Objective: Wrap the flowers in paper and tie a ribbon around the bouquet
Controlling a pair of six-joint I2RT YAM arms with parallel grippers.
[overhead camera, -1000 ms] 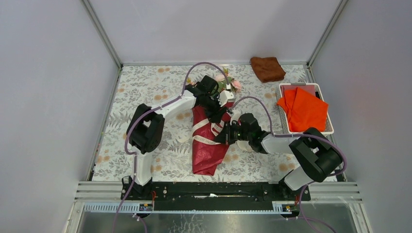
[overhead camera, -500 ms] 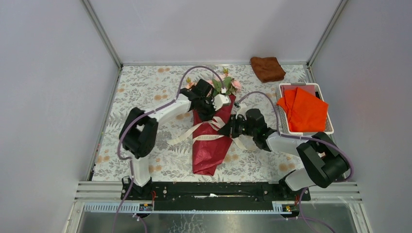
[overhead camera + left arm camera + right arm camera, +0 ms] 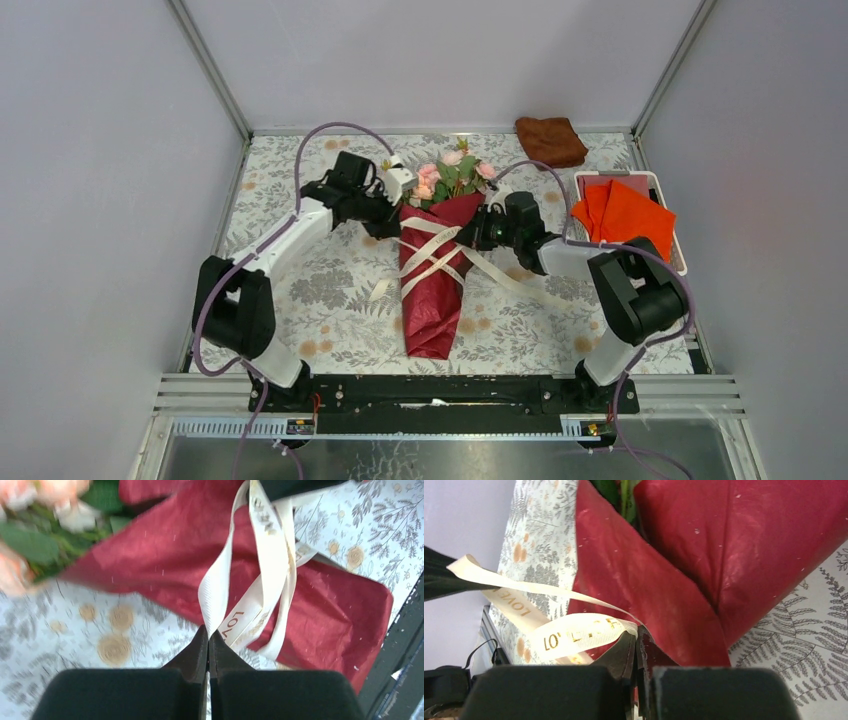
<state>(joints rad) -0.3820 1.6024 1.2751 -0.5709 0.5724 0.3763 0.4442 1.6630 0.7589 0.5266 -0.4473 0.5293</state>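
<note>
Since both wrist cams look at the tips, you can read the grips pretty easily here. Your left fingers (image 3: 206, 641) are pressed fully together, and the ribbon (image 3: 272, 550) runs right down into the seam between them, so it's pinched there. Same deal on the other side: your right fingers (image 3: 634, 641) are closed tight, with a cream loop of that ribbon, gold "LOVE" lettering on it, caught at the tips.

From the top cam, the bouquet (image 3: 432, 300) lies flat in the middle of the desk (image 3: 300, 205), narrow end pointing at the arm bases and the flowers (image 3: 447, 178) fanning out at the far end. The paper (image 3: 430, 330) is a dark red cone around the stems. The ribbon crosses the upper half of the cone in a few slanted bands, strung between the two sets of fingers. One loose tail lies on the desk to the right of the cone, and a shorter bit hangs off the left side.

Your left fingers sit just left of the cone's open mouth, near the leaves, and your right fingers sit over the cone's right side, just below the mouth.

Off to the right, a white basket (image 3: 645, 175) holds orange sheets (image 3: 625, 220). A brown cloth (image 3: 551, 141) lies in the far right corner, well apart from the bouquet.
</note>
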